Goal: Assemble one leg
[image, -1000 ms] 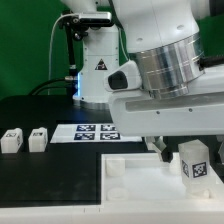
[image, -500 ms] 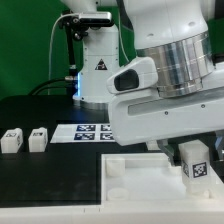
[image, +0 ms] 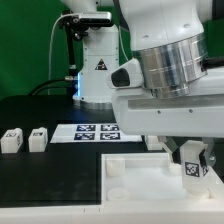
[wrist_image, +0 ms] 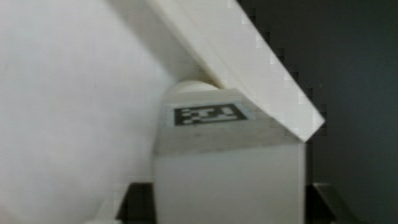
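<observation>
My gripper is shut on a leg, a small white block with a black-and-white tag. It holds the leg upright over the right part of the large white panel. In the wrist view the leg fills the middle between my dark fingertips. The gripper is at the frame's edge. The panel's face and slanting edge lie behind the leg. Two more legs stand on the black table at the exterior view's left.
The marker board lies flat on the black table behind the panel. A white robot base with cables stands at the back. The arm's large wrist hides the back right of the scene.
The gripper has closed on the leg over the panel. The two loose legs have not moved.
</observation>
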Robot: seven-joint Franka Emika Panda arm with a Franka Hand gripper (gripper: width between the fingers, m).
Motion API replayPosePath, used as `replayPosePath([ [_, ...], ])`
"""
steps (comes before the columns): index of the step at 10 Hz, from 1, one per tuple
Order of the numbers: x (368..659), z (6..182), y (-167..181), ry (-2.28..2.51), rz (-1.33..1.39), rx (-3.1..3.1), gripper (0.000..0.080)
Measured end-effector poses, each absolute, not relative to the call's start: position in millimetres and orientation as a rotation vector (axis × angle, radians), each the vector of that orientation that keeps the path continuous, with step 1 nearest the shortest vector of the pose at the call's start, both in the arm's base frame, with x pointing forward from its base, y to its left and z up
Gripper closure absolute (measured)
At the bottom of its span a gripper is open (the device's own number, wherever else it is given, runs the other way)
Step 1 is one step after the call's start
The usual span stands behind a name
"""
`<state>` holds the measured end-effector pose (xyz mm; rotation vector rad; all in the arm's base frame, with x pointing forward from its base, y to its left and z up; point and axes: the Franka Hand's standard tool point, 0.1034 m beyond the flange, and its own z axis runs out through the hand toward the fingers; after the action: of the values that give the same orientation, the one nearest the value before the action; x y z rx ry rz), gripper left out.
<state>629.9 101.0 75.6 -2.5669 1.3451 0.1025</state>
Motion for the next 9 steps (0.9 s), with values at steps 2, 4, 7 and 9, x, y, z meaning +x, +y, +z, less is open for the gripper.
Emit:
replayPosePath([
  [2,625.5,75.0,107.1,1.82,0.211,-2.214,0.0497],
  [4,626.5,75.2,108.9,2.004,0.266,-2.012,0.0497],
  [7,625.6,74.6,109.3,1.939,0.257,-2.073,0.0497],
  [9,623.4,73.7,108.3,1.624,0.192,-2.354,0.0289],
])
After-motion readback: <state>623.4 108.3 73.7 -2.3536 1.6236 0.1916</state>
